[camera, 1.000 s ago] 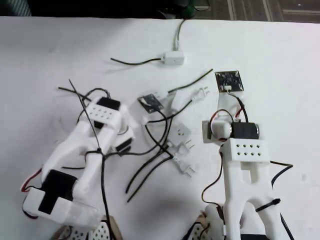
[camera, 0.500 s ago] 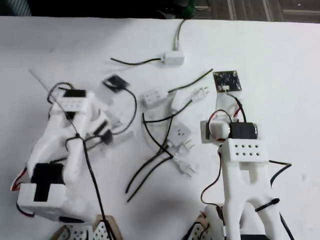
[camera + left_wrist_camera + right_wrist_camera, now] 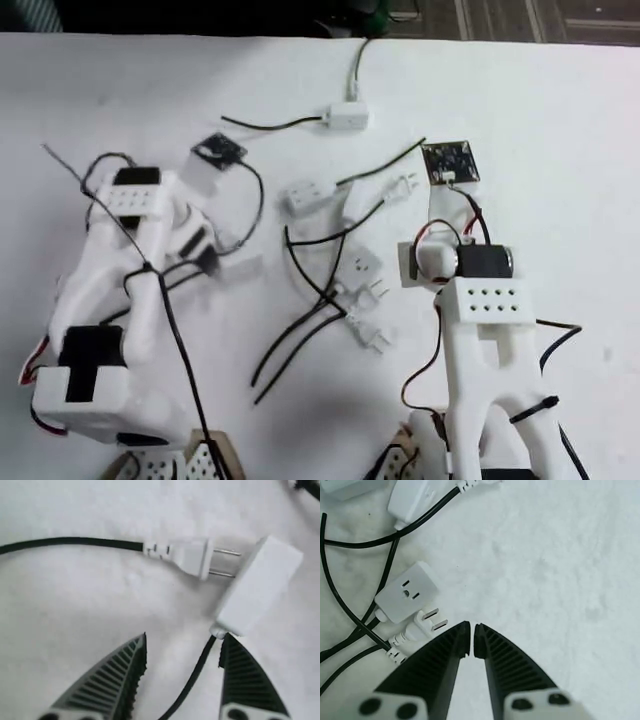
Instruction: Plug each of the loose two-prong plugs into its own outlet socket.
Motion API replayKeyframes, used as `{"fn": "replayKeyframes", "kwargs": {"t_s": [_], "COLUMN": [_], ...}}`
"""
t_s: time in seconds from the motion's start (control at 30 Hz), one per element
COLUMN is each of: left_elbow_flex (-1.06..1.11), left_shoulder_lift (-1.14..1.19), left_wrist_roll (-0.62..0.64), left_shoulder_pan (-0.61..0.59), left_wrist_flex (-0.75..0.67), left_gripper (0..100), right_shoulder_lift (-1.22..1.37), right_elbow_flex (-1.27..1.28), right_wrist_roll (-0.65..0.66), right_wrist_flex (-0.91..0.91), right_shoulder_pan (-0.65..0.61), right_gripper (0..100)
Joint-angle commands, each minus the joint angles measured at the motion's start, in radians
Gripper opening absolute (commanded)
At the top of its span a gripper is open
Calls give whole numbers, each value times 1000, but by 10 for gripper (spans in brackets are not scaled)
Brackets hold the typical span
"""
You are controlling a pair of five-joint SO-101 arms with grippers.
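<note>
Ahead of the left gripper, past its parted jaws, a plug lies on the table. Its prongs point at a socket block just beside them, not pushed in. The block's cable runs back between the two jaws. Just off one jaw tip of the right gripper lies a second plug. An outlet socket sits just beside it, farther from the jaws. Farther ahead again lies an adapter, with cords crossing between.
</note>
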Motion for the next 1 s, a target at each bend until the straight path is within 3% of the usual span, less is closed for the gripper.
{"fn": "replayKeyframes", "kwargs": {"t_s": [0.0, 0.3, 0.43, 0.63, 0.97], "left_elbow_flex": [-127, -147, -203, -247, -86], "left_shoulder_lift": [-5, -10, -12, -12, -13], "left_wrist_roll": [44, 41, 41, 40, 51], "left_shoulder_pan": [-58, -82, -70, 39, 294], "left_wrist_flex": [6, 9, 129, 315, 304], "left_gripper": [243, 242, 242, 241, 240], "right_shoulder_lift": [-24, -24, -24, -24, -24], "right_elbow_flex": [-38, -38, -38, -38, -38], "right_wrist_roll": [-2, -2, -2, -2, -2], "right_wrist_flex": [-4, -4, -4, -4, -4], "right_shoulder_pan": [-10, -10, -10, -12, -12], "right_gripper": [27, 27, 27, 27, 27]}}
